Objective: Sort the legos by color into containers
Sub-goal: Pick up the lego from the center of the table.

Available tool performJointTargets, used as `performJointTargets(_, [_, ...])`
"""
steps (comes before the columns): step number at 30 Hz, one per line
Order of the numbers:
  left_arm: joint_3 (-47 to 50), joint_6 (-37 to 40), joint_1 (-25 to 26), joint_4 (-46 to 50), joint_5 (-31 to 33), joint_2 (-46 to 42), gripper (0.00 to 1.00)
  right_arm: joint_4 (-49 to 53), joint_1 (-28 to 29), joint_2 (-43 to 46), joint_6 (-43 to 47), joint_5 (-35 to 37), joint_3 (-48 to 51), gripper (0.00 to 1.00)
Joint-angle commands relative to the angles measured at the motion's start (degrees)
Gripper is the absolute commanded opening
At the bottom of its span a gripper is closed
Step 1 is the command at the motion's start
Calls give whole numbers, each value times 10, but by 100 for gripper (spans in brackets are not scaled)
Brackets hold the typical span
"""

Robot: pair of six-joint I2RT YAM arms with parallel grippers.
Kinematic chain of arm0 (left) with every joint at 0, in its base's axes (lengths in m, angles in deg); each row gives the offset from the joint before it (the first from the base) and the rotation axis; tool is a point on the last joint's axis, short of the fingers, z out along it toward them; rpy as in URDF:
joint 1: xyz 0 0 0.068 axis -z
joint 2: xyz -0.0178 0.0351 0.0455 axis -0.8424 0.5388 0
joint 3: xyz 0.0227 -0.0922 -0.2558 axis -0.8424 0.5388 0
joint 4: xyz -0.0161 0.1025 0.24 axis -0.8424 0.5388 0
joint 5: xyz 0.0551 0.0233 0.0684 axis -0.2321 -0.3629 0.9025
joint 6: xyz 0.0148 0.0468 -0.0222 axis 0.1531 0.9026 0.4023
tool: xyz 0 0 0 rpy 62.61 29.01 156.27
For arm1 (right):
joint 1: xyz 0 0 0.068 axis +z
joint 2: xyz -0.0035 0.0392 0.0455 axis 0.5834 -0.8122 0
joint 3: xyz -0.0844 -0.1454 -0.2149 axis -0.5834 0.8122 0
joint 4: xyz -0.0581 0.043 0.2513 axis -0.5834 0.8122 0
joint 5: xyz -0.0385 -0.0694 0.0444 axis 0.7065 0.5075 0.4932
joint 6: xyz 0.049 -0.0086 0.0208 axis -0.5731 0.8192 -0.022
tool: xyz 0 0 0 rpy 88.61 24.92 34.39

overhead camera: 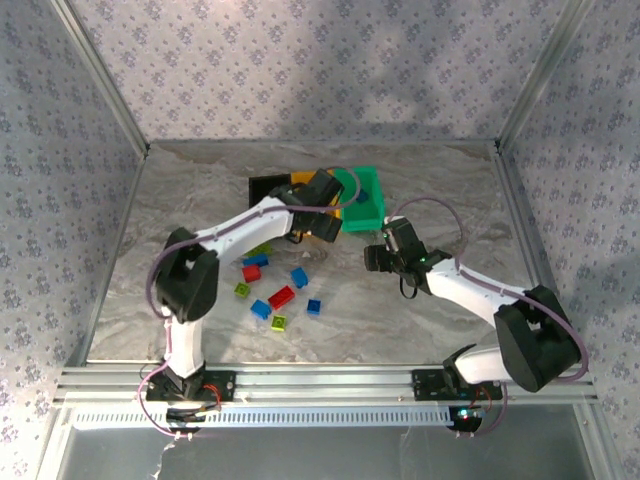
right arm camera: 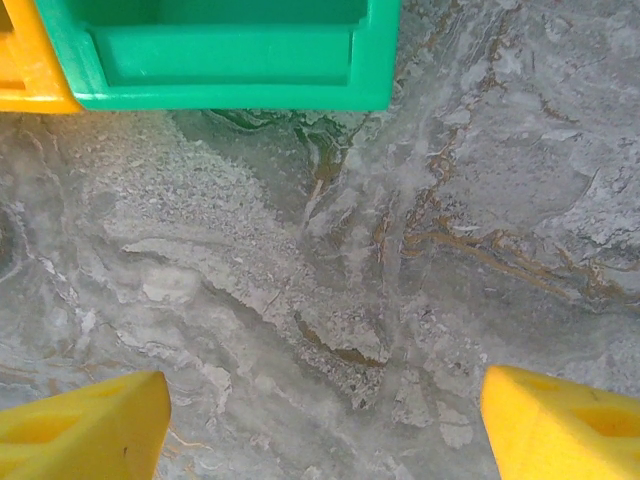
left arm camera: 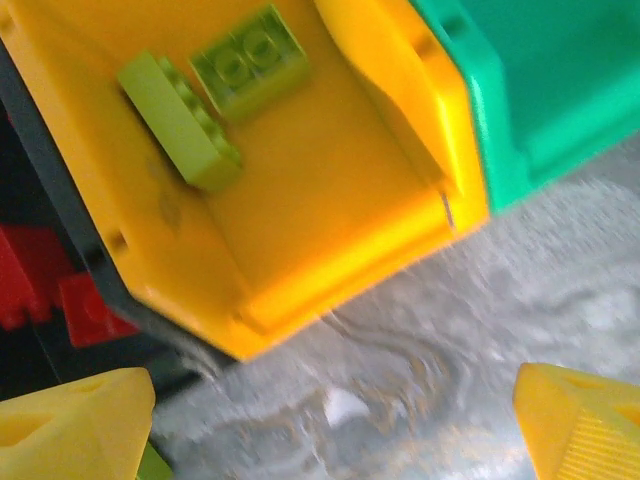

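Note:
The containers stand in a row at the back: black bin (overhead camera: 264, 187), orange-yellow bin (left arm camera: 330, 190), green bin (overhead camera: 366, 198). Two yellow-green legos (left arm camera: 180, 122) (left arm camera: 251, 62) lie inside the orange-yellow bin, and red legos (left arm camera: 62, 292) show in the black bin (left arm camera: 40, 200). My left gripper (overhead camera: 322, 210) (left arm camera: 335, 430) hovers open at the orange-yellow bin's near edge, nothing between its fingers. My right gripper (overhead camera: 383, 245) (right arm camera: 325, 430) is open and empty over bare table just in front of the green bin (right arm camera: 220, 60). Several loose legos remain on the table: red (overhead camera: 281, 297), blue (overhead camera: 299, 277), yellow-green (overhead camera: 243, 290).
The loose bricks cluster left of centre, between the left arm's elbow (overhead camera: 185, 275) and the bins. Marble tabletop (overhead camera: 430, 190) runs to patterned walls with metal corner posts (overhead camera: 525, 90). A rail (overhead camera: 330, 385) crosses the near edge.

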Motion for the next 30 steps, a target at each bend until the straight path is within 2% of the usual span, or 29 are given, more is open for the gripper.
performJointTargets(1, [75,-28,7,-60,-41,-64,92,1,0,-8,-1,-9,-10,83])
performJointTargets(3, [132,-8,9,-102,-99,-95,92,1,0,-11,-2,-12,-11,83])
performJointTargets(5, [163,-6,11,-106,-110,-107,92,-1,1,-11,-2,-15,-11,83])
performJointTargets(17, [246,-52,30,-93,-99,-100,90,1,1,-15,-3,-17,-14,83])
performJointTargets(21, [243,-55,33,-82,-104,-80,90,3,1,-24,-3,-18,-18,83])
performJointTargets(30, [238,-59,38,-51,-87,-54,82,4,1,-24,-4,-20,-19,83])
